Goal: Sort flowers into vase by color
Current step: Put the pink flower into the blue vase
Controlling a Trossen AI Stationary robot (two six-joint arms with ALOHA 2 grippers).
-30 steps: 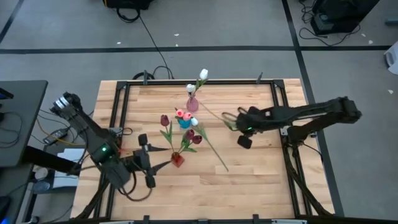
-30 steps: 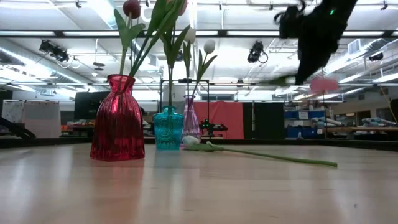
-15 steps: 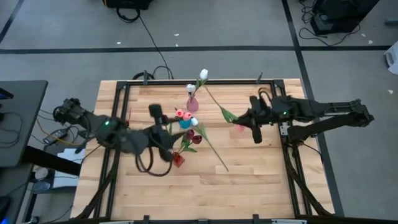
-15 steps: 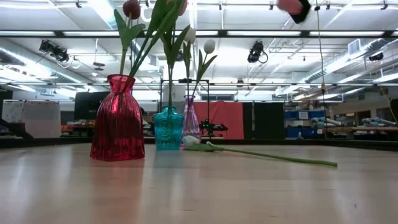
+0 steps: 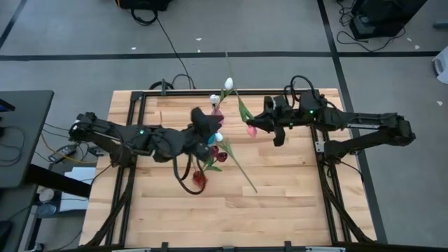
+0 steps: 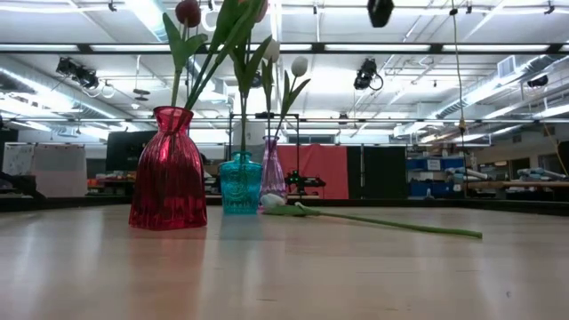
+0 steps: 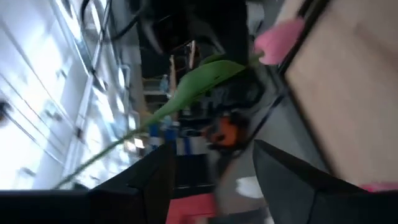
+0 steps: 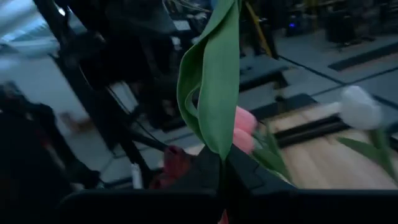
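Three vases stand mid-table: red, teal and pale pink. They hold dark red, pink and white tulips by their stems. One white tulip lies flat on the wood, seen too in the low view. My right gripper is to the right of the vases, shut on a pink tulip. My left gripper hovers open over the teal vase, its fingers apart and touching nothing. A dark gripper part shows at the low view's top. My right gripper pinches the pink tulip's stem close to the head, coming roughly level from the table's right. The flower is lifted clear. Its leaf and long stem slant away from the fingers toward the far edge.
Black frame rails run along the table's left, right and far sides. Bare wood lies toward the near edge. The two arms reach in from opposite sides and meet close together around the vases.
My left arm swung from the near-left part of the table toward the far right and now reaches over the vases. My right gripper rose and moved left and toward the far edge with the pink tulip, turning it so the stem points toward the far edge.
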